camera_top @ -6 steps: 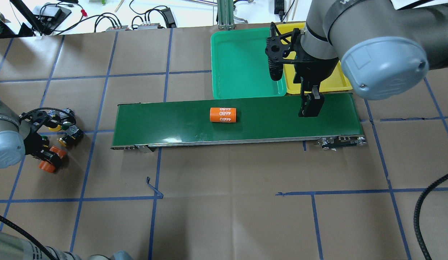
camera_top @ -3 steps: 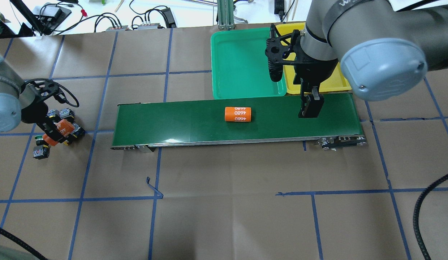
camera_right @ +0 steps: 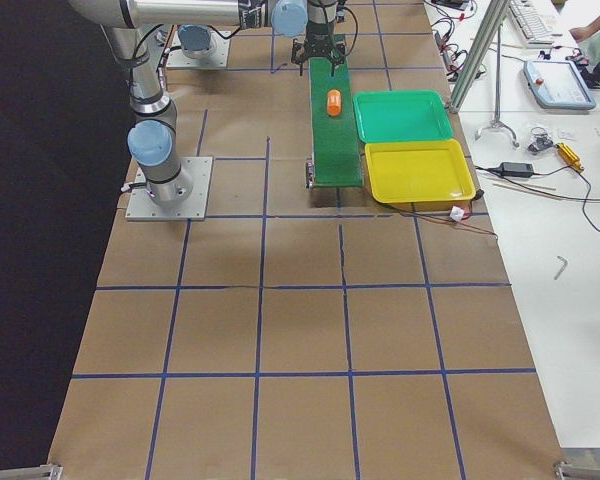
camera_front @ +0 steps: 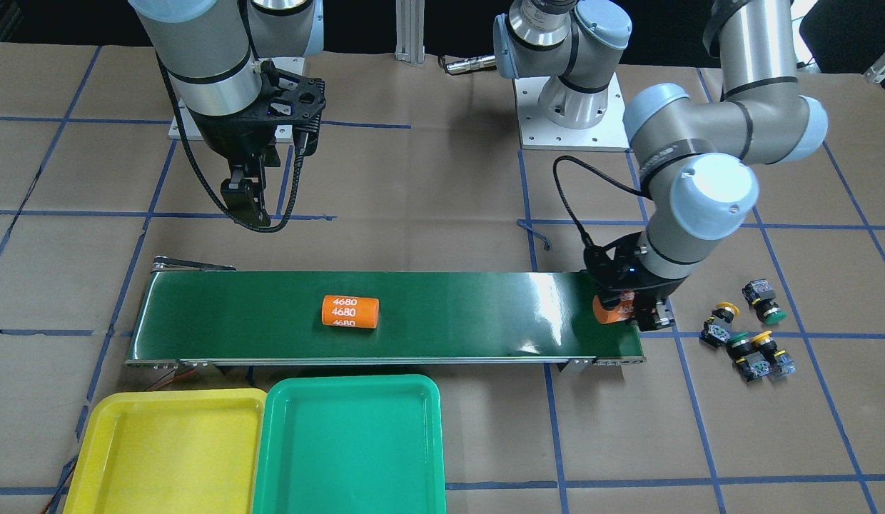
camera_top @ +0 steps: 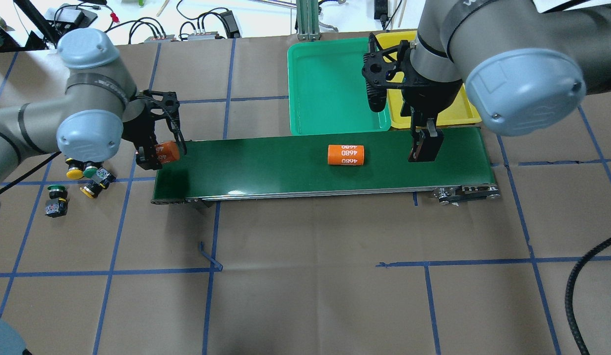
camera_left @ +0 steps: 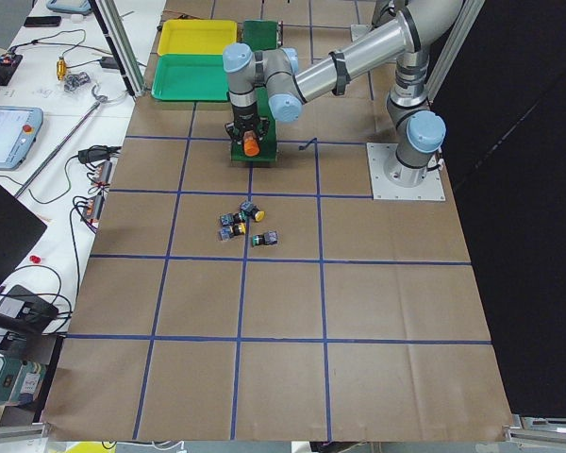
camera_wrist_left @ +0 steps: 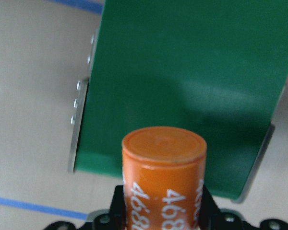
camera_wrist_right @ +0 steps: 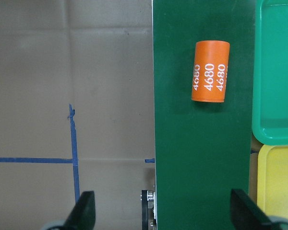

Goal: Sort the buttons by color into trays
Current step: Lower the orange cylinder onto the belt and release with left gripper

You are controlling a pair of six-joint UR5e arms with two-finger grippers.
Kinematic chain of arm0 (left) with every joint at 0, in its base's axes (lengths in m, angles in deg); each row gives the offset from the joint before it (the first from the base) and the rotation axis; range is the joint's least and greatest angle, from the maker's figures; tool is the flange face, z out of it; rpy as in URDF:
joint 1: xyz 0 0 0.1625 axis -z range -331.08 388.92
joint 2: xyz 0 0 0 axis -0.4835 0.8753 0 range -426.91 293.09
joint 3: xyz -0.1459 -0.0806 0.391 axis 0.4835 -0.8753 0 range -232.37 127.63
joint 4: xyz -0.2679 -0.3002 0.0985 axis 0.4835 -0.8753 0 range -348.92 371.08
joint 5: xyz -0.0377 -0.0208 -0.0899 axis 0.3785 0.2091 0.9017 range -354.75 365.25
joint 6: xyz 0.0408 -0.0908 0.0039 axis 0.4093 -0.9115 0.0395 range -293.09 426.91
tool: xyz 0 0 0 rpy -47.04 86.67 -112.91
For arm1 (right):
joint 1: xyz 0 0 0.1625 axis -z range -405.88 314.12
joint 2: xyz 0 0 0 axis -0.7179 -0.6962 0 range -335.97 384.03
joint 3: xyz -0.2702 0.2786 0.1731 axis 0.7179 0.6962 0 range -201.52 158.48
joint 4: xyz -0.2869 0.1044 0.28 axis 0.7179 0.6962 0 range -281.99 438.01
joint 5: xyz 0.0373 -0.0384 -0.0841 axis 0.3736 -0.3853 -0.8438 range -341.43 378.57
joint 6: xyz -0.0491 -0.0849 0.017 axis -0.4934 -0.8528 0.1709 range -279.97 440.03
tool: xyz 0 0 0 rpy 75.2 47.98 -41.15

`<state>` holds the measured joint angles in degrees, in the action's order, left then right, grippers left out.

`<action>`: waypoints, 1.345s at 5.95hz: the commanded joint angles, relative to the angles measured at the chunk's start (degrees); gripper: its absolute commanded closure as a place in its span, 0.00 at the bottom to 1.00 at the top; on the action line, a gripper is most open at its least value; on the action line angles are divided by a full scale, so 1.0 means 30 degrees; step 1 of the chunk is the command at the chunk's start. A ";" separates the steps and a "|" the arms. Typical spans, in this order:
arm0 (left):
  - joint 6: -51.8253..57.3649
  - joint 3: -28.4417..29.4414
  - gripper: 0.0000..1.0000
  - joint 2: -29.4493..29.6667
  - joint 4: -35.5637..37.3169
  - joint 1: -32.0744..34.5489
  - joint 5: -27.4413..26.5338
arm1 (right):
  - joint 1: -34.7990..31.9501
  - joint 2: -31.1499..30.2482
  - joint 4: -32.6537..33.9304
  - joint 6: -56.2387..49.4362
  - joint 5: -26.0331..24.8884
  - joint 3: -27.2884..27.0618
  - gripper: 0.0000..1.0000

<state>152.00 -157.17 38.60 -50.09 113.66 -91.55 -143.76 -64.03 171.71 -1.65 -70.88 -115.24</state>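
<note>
Orange cylinder (camera_wrist_left: 163,167), dark-green belt (camera_front: 471,314), yellow tray (camera_front: 164,457), green tray (camera_front: 350,450).

Lit brightly from overhead, casting only soft shadows on the desk (camera_top: 305,296). Shows pale glare on the conveyor belt (camera_front: 549,296) toward 3 o'clock in the front-facing view. Goes soft at 6 o'clock in the left wrist view, blurring the close orange cylinder (camera_wrist_left: 163,177); falls to black at 3 o'clock in the left side view.

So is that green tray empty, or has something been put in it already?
Empty. The front view shows the green tray bare across its whole floor; the buttons lie out on the table.
</note>
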 commanded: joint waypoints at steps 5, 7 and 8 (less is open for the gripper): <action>-0.0354 -0.0251 0.05 0.0049 0.1286 0.0323 0.1240 | 0.0020 0.0000 -0.0441 0.0099 0.0051 0.0067 0.00; -0.2600 -0.0425 0.05 -0.0830 0.1315 -0.3708 0.1269 | 0.0020 0.0001 -0.0441 0.0099 0.0051 0.0038 0.00; -0.2349 -0.0455 0.02 -0.0659 0.1344 -0.5990 0.1269 | -0.0009 0.0000 -0.0441 0.0099 0.0051 0.0009 0.00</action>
<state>145.37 -158.41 36.59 -46.12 101.89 -87.75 -143.73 -64.01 170.38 -1.36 -70.72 -115.14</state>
